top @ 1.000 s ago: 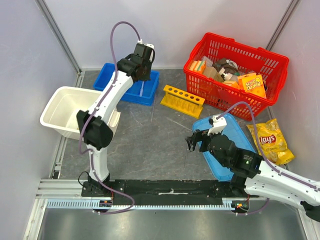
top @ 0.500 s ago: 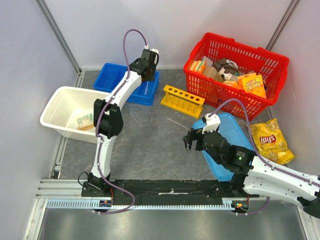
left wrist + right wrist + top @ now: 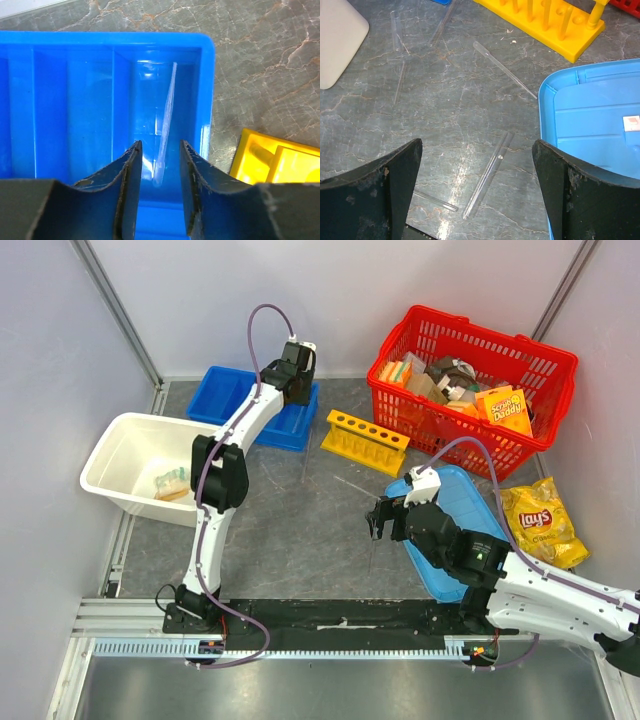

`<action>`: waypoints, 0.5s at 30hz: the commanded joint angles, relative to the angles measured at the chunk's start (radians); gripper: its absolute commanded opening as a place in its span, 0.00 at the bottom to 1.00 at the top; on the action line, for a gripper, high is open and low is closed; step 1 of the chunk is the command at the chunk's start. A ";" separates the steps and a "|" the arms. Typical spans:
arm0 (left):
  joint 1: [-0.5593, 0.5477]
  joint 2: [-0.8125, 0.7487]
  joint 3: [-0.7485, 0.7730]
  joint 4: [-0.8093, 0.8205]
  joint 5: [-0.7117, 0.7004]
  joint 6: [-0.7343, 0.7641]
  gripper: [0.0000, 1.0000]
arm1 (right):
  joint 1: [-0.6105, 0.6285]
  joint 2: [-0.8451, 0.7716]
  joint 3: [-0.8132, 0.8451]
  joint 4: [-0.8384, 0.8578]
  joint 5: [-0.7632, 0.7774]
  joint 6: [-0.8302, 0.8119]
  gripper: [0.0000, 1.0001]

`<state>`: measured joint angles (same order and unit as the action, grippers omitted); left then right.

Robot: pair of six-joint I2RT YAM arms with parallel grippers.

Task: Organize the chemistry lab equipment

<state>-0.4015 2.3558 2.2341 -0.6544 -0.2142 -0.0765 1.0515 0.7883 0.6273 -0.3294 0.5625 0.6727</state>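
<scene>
Top external view shows the whole table. The left claw [image 3: 288,380] hangs over a dark blue tray [image 3: 230,390] at the back. The right claw [image 3: 385,523] is beside a light blue tray [image 3: 480,515]. A yellow test-tube rack [image 3: 365,442] stands between the dark blue tray and a red basket [image 3: 470,335] of sponge packs and boxes. A white tub [image 3: 115,440] holds a small clear bag [image 3: 170,483].

Left wrist view shows more. 1 clear tube [image 3: 167,110] lies in the dark blue tray's slot nearest the rack. The left claw's 2 fingers are parted and do not pinch it.

Right wrist view shows the right claw spread wide, holding nothing. Several thin clear tubes [image 3: 487,175] lie loose on the grey table [image 3: 445,125], which the top view hardly shows.
</scene>
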 commanded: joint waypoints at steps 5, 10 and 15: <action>-0.002 -0.186 -0.034 -0.022 0.074 -0.032 0.49 | -0.002 0.005 0.045 0.039 0.048 -0.018 0.98; -0.008 -0.407 -0.198 -0.022 0.136 -0.069 0.53 | -0.001 0.083 0.060 0.044 0.092 -0.087 0.98; -0.008 -0.648 -0.402 -0.016 0.162 -0.103 0.53 | -0.005 0.253 0.133 0.044 0.141 -0.121 0.96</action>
<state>-0.4053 1.9217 1.9430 -0.6823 -0.0948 -0.1196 1.0515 0.9382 0.6739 -0.3214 0.6258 0.5953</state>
